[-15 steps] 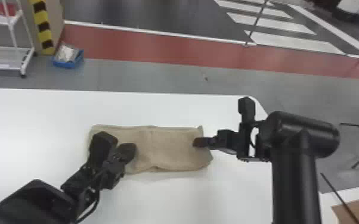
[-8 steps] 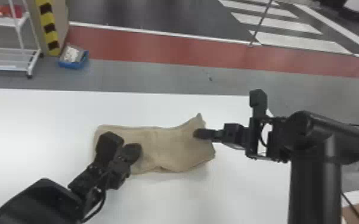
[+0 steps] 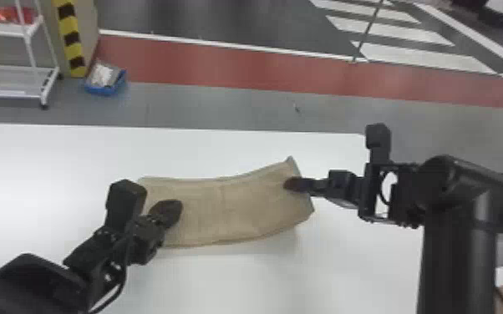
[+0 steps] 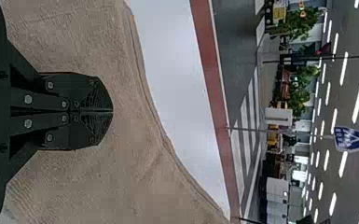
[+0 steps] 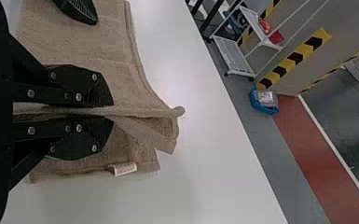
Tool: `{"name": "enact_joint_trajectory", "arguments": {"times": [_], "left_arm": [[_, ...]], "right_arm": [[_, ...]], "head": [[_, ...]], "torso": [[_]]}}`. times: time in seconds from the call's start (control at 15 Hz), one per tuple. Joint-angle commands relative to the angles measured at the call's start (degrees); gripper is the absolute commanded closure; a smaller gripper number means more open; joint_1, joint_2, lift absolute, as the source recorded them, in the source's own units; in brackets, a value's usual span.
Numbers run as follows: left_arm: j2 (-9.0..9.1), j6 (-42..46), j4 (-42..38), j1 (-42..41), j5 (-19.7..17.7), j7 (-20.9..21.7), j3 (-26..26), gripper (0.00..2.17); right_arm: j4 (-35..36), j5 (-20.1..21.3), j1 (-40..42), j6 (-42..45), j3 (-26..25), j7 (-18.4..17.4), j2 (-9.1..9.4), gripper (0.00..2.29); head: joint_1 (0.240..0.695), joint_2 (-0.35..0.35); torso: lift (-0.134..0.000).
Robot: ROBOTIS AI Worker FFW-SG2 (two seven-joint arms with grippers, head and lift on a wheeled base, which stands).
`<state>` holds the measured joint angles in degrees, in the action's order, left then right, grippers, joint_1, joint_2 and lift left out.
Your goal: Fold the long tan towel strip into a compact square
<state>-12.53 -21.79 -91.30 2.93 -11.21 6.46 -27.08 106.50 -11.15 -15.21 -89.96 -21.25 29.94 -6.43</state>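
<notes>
The tan towel (image 3: 229, 208) lies as a layered strip across the white table, its right end bent up with the far corner raised. My left gripper (image 3: 175, 211) rests over its left part. In the left wrist view my left gripper (image 4: 112, 111) has its fingers together above the towel (image 4: 140, 186), with no cloth visible between them. My right gripper (image 3: 290, 184) is at the towel's right end. In the right wrist view, my right gripper (image 5: 112, 111) pinches a raised ridge of the towel (image 5: 98, 46); lower layers and a small white label (image 5: 123, 169) hang beside it.
White table surface (image 3: 238, 284) surrounds the towel on its near and far sides. Beyond the far edge, on the floor, are a wheeled white rack (image 3: 12, 79) and a blue bin (image 3: 105, 87).
The towel's right end has risen and bent with my right gripper, which moved up and slightly right. My left gripper has shifted slightly left over the towel. The head view has also shifted a little.
</notes>
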Motion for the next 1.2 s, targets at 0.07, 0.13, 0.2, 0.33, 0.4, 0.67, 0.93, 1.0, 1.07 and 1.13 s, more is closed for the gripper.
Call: {"name": "enact_joint_trajectory", "arguments": {"times": [0.07,0.13,0.2,0.33,0.4,0.67,0.93,1.0,1.07,1.13], "left_arm": [[-0.39,-0.32,1.39,0.15,0.4,0.66,0.27,2.14],[-0.39,-0.32,1.48,0.23,0.4,0.75,0.1,2.14],[-0.3,-0.32,1.56,0.32,0.48,0.93,0.01,2.14],[-0.04,-0.5,1.65,0.41,0.57,1.28,0.01,2.14],[0.14,-0.32,2.18,0.5,0.57,1.28,-0.25,2.14],[0.14,-0.32,3.32,0.76,0.66,1.28,-0.78,2.14],[0.14,-0.32,3.41,0.76,0.75,1.37,-0.96,2.14],[0.14,-0.32,3.41,0.85,0.75,1.37,-0.96,2.14],[0.14,-0.32,3.41,0.85,0.75,1.37,-0.96,2.14],[0.14,-0.32,3.41,0.85,0.75,1.37,-1.04,2.14]], "right_arm": [[-2.17,1.92,-0.52,-0.12,1.47,-1.55,-0.52,0.58],[-2.61,2.88,-0.87,-0.12,2.7,-1.99,-0.52,0.3],[-3.32,4.82,-1.58,-0.12,3.76,-1.99,-0.52,0.23],[-4.99,5.87,-2.63,-0.12,4.29,-1.99,-0.52,0.23],[-6.04,6.31,-2.98,-0.12,4.46,-1.99,-0.6,0.23],[-10.0,10.09,-5.53,-0.12,7.71,-1.11,-1.4,0.24],[-13.42,15.72,-7.82,-0.12,11.93,0.29,-1.4,0.26],[-13.86,16.95,-8.43,-0.12,12.99,0.91,-1.4,0.29],[-14.92,18.79,-9.05,-0.12,14.31,1.61,-1.4,0.29],[-15.27,20.64,-9.75,-0.12,15.54,2.58,-1.31,0.29]], "head": [[0.695,-0.254],[0.695,-0.253],[0.695,-0.254],[0.695,-0.255],[0.695,-0.256],[0.695,-0.263],[0.695,-0.261],[0.695,-0.26],[0.695,-0.259],[0.695,-0.257]], "torso": [[-0.124],[-0.124],[-0.124],[-0.124],[-0.124],[-0.124],[-0.124],[-0.124],[-0.124],[-0.124]]}}
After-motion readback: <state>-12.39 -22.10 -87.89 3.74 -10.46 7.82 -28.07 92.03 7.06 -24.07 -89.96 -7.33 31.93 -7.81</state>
